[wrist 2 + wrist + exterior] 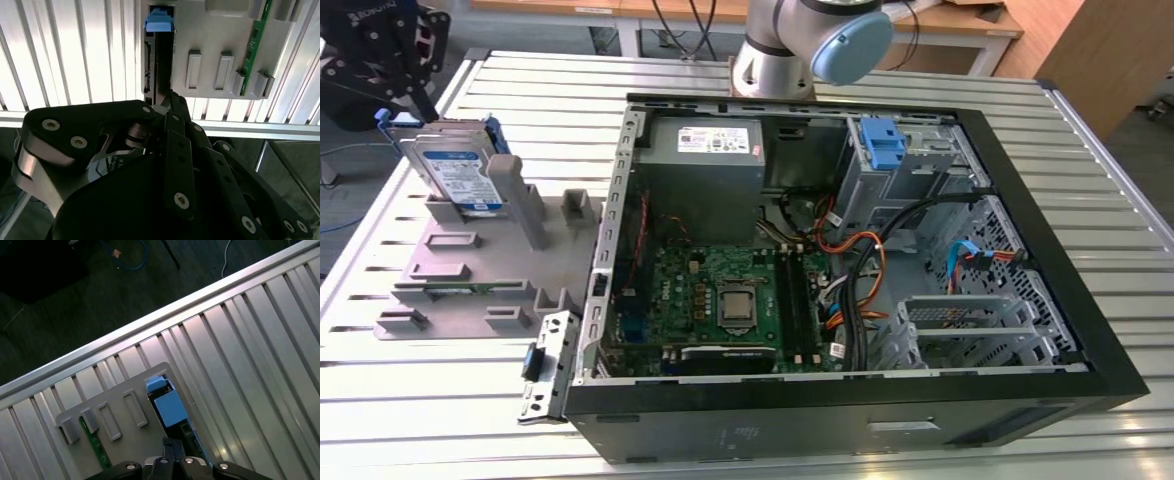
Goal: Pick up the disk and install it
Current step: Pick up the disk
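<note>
Closest in, the gripper (172, 97) has its black links folded and its tips drawn together. As far as I can see it holds nothing. It hangs just above the top end of the disk (454, 170), and I can't tell whether the tips touch it.

The disk stands on edge in a slot of the grey rack (467, 290), which sits on the slatted table (400, 420) at the exterior view's left of the open case (1067, 330).

I'd judge the disk dense for its size and quite rigid, with smooth metal faces and a slick label that could slip under a light pinch. It probably won't take a knock well. The best hold looks to be across the two broad faces near the exposed top, or on the blue frame (170, 410) along its edges.
</note>
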Tool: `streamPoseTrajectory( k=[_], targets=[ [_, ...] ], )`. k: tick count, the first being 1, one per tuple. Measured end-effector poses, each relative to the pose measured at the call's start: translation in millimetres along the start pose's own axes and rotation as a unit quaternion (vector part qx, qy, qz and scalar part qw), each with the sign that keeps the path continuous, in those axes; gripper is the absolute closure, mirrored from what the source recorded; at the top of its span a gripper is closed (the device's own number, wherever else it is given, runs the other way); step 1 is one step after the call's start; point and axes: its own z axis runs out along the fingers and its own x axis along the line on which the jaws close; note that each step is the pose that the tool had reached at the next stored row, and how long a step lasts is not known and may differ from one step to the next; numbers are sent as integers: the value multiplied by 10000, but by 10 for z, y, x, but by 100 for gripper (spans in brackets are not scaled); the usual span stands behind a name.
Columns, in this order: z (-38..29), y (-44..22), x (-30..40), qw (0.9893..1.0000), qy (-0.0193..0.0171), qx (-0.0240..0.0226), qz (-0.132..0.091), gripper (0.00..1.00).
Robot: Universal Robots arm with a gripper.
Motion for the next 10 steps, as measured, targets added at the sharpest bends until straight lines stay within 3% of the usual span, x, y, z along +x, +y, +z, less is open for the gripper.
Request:
streamPoseTrajectory(
  k=[5,10],
  targets=[
    [3,0,0,9990,16,2,-457,89],
    [7,0,0,9959,31,4,-905,89]
  ],
)
